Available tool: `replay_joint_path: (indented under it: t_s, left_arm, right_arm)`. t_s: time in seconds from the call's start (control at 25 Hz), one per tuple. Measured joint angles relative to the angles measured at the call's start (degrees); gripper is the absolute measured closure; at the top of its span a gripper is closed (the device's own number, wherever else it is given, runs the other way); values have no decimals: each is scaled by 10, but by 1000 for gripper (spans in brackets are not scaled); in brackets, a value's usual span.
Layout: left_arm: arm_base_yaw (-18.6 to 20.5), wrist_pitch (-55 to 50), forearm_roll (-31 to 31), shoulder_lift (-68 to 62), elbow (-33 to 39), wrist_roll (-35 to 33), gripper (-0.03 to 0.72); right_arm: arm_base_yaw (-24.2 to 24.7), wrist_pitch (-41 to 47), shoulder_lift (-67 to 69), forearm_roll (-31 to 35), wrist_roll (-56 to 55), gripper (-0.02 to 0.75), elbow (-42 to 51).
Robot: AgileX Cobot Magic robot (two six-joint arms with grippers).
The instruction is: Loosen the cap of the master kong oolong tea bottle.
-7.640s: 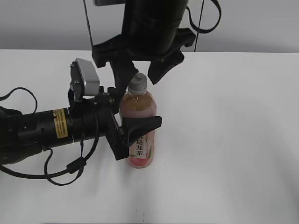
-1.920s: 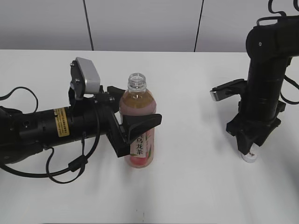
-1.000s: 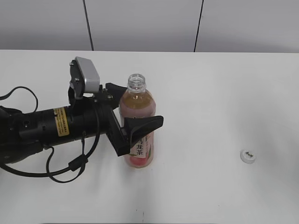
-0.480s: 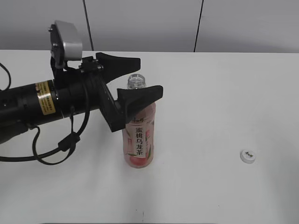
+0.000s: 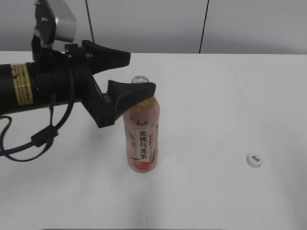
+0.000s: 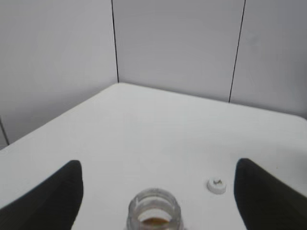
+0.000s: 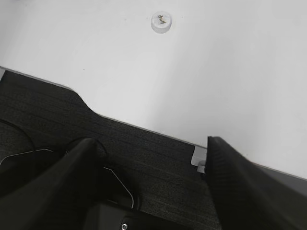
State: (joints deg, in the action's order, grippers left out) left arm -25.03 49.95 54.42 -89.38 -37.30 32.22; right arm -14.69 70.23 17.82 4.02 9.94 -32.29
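- The tea bottle (image 5: 141, 136) stands upright on the white table (image 5: 216, 96), its pink label with the white strip of black characters facing the exterior camera
- Its neck is uncapped; the left wrist view looks down into the open mouth of the bottle (image 6: 154, 211), with amber tea visible inside
- The cap (image 5: 254, 160) lies flat on the table well apart from the bottle, far to its right in the exterior view, dark logo facing up
- In the left wrist view the cap (image 6: 217, 185) sits beyond the bottle's mouth, a little to the right
- The left gripper (image 5: 128, 74) is raised to the level of the bottle's neck, jaws spread wide and holding nothing; the near finger (image 5: 129, 93) crosses in front of the bottle's shoulder, the far one ends above and to the left of the neck
- Whether the near finger touches the bottle cannot be told
- The right gripper (image 7: 148, 167) appears only in its own wrist view, jaws wide apart and empty, over the table's front edge and a dark surface below it
- From there the cap (image 7: 161, 21) is seen lying on the table well ahead of the fingers
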Motion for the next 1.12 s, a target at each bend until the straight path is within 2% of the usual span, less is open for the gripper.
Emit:
replay_joint_path:
  t_s: [0.2, 0.28, 0.36, 0.52, 0.64, 0.72, 0.84, 0.96, 1.12]
  left_arm:
    - [0, -149, 30, 87, 0, 15, 115]
    - [0, -234, 29, 125, 0, 18, 115]
    - [0, -327, 1, 157, 1, 29, 115]
    - [0, -539, -175, 209, 1, 40, 115]
    - [0, -658, -304, 235, 1, 37, 115]
    - [-4, -714, -407, 251, 1, -7, 115]
    - [-24, -782, -540, 297, 1, -157, 115]
    - [-38, -854, -608, 374, -1, -244, 115]
    - [-39, -957, -611, 533, -2, -310, 115]
  right_arm:
    - [0, 0, -2, -5, 1, 209, 0]
    - [0, 0, -2, -5, 2, 209, 0]
    - [0, 0, -2, -5, 2, 209, 1]
    - [0, 0, -2, -5, 2, 209, 1]
    - [0, 0, -2, -5, 2, 209, 2]
    - [0, 0, -2, -5, 2, 209, 2]
    - [0, 0, -2, -6, 2, 209, 3]
    - [0, -1, -2, -5, 2, 209, 5]
    - [0, -5, -2, -6, 2, 211, 7]
